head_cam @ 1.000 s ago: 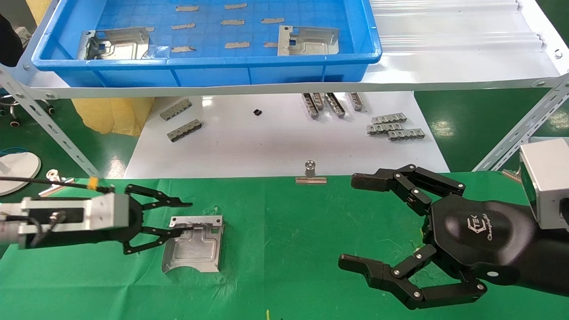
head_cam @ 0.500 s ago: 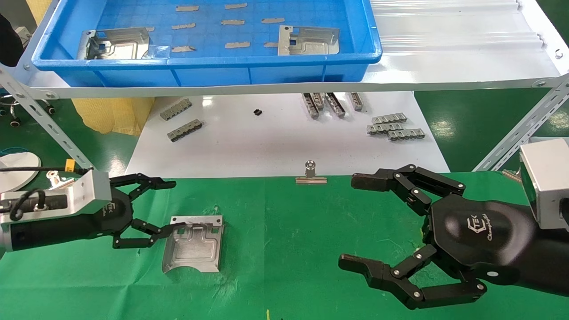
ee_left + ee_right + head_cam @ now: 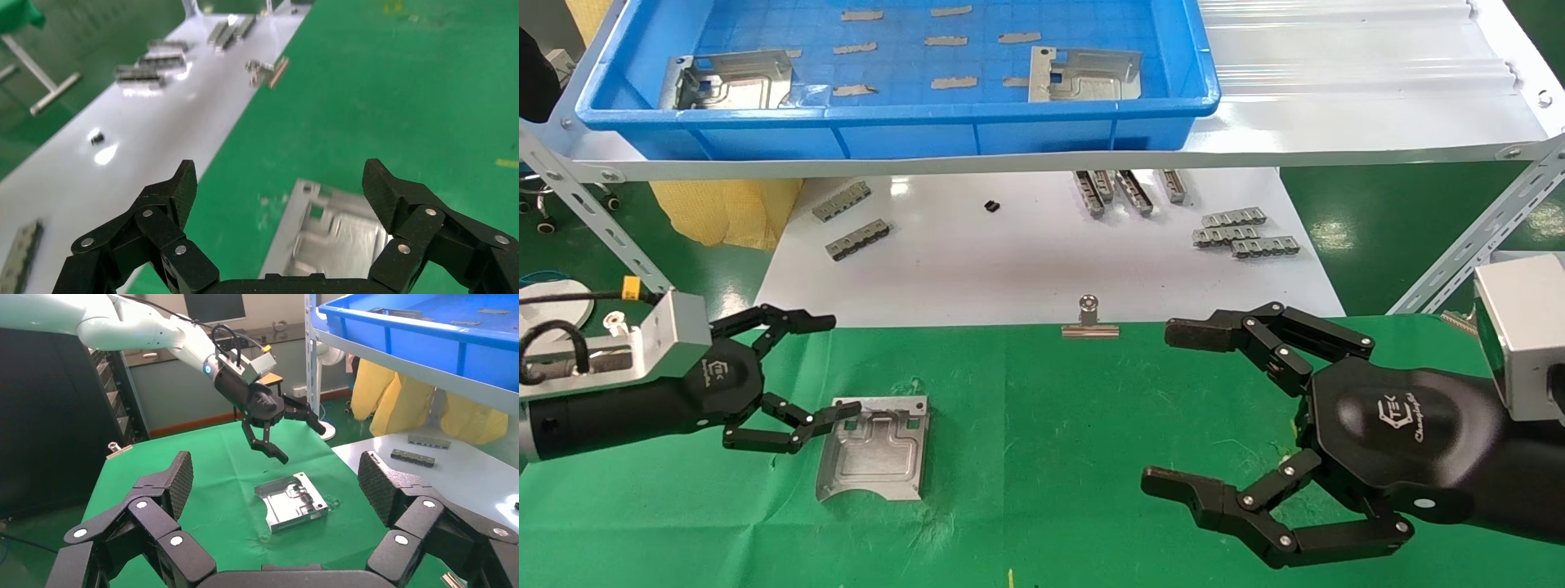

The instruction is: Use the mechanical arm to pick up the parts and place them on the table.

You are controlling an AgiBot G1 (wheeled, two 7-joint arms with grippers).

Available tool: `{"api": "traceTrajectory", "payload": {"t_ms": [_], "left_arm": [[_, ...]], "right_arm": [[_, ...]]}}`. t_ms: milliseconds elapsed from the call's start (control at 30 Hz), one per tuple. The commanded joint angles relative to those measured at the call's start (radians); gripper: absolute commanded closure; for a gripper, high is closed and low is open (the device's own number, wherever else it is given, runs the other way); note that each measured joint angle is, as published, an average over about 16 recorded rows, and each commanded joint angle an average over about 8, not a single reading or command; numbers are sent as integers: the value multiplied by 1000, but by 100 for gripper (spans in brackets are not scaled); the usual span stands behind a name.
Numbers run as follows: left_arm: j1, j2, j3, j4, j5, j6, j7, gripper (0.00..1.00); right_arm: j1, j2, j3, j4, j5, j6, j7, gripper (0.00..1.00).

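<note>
While one square silver sheet-metal plate (image 3: 873, 448) lies flat on the wrinkled bright green cloth table (image 3: 1042, 425), the left black link-fingered gripper (image 3: 817, 367) hangs above the plate's left edge with its fingers spread wide and nothing between them; in the right wrist view it (image 3: 287, 432) is clearly raised off that plate (image 3: 292, 501); the right black link-fingered gripper (image 3: 1181, 408) sits parked over the table's right side, likewise wide open and empty; two more silver plates (image 3: 730, 80) (image 3: 1084, 73) rest in the blue plastic bin (image 3: 887, 122) on the white metal shelf (image 3: 1336, 106); a silver binder clip (image 3: 1090, 320) grips the cloth's far edge.
</note>
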Motion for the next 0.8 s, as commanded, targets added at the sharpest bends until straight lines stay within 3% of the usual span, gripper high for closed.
{"api": "traceTrajectory", "payload": {"t_ms": [33, 800], "left_arm": [[19, -10, -13, -44, -13, -3, -31, 0], [234, -121, -169, -547, -162, -43, -392, 0]], "right_arm": [[0, 0, 0, 0, 0, 0, 0, 0], [0, 0, 0, 0, 0, 0, 0, 0]]}}
